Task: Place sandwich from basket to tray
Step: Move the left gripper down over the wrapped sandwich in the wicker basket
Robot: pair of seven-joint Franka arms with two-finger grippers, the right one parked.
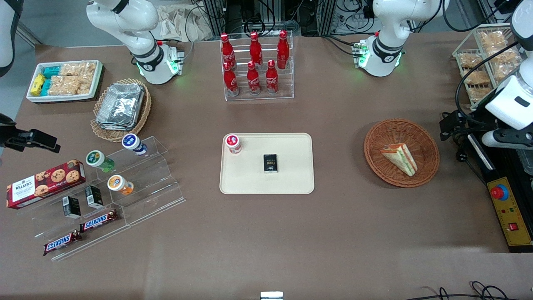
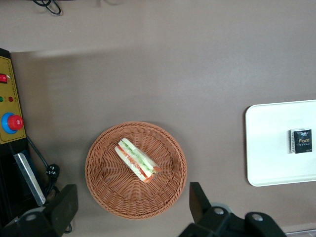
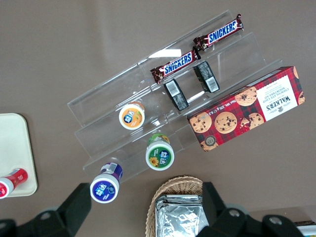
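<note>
Sandwich (image 1: pixel 399 158) count is one, operator: in your front view it lies inside the round basket (image 1: pixel 429 137) toward the working arm's end of the table, filling edge showing. One cream tray (image 1: pixel 291 183) sits mid-table, well apart from the basket, and carries two items: one red-capped bottle (image 1: pixel 233 143) at a corner and one small black box (image 1: pixel 270 163) near its middle. Your left arm (image 1: pixel 510 102) hangs high beside the basket, and its gripper can be made out here. Farther from the camera you have one clear rack with six red cola bottles (image 1: pixel 255 62). Toward the parked arm's end you have one stepped clear stand (image 1: pixel 162 183) with three capped bottles, two small black boxes, two Snickers bars (image 1: pixel 81 233) and one cookie box (image 1: pixel 45 183); one paler basket of foil trays (image 1: pixel 121 109); one white bin of snacks (image 1: pixel 64 80).

From your left wrist camera, the gripper (image 2: pixel 131 207) hovers above the basket (image 2: pixel 103 182), its two fingers (image 2: pixel 198 200) spread apart with nothing between them, clear of the sandwich (image 2: pixel 137 160). The tray (image 2: pixel 269 148) and one black box (image 2: pixel 301 140) show too.

Your right wrist camera repeats the stand count: three capped bottles (image 3: pixel 132 115), two black boxes (image 3: pixel 176 95), two bars, one cookie box (image 3: pixel 247 109).
</note>
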